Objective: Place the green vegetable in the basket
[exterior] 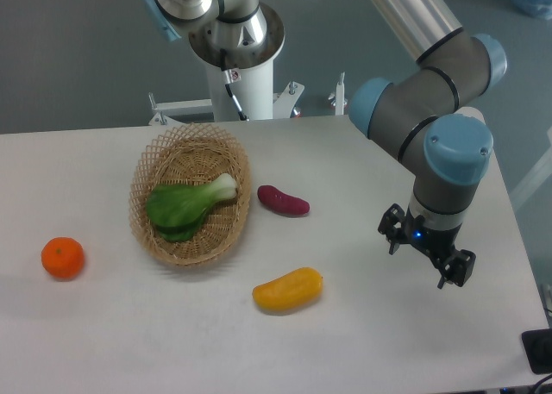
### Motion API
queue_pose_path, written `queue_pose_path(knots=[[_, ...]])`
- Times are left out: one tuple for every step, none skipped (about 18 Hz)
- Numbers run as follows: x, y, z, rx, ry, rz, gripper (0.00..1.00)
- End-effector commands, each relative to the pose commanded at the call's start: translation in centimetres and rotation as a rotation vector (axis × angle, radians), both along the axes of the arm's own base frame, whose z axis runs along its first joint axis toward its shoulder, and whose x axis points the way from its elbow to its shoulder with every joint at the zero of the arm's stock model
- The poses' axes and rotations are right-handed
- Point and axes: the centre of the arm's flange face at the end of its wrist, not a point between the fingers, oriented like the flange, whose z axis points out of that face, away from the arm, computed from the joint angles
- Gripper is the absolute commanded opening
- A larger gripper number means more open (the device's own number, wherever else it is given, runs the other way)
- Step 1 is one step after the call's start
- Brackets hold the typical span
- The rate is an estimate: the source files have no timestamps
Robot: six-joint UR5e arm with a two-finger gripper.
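The green vegetable [186, 206] lies inside the tan wicker basket [151, 239], its leaves toward the front left and its pale stem pointing toward the back right rim. My gripper [427, 255] hovers over the table's right side, far from the basket. Its two fingers stand apart, open, with nothing between them.
A purple vegetable [283, 201] lies just right of the basket. A yellow oblong vegetable [288, 290] rests near the front, and an orange [63, 258] sits at the far left. The arm's white base post [240, 75] stands behind the table.
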Motion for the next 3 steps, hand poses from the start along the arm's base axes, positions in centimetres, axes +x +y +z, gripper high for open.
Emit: queue_pose_path(knots=[[0.02, -0.01, -0.06, 0.0, 0.0, 0.0, 1.0], [0.04, -0.02, 0.05, 0.001, 0.001, 0.0, 1.0], [0.09, 0.09, 0.12, 0.003, 0.002, -0.002, 1.0]])
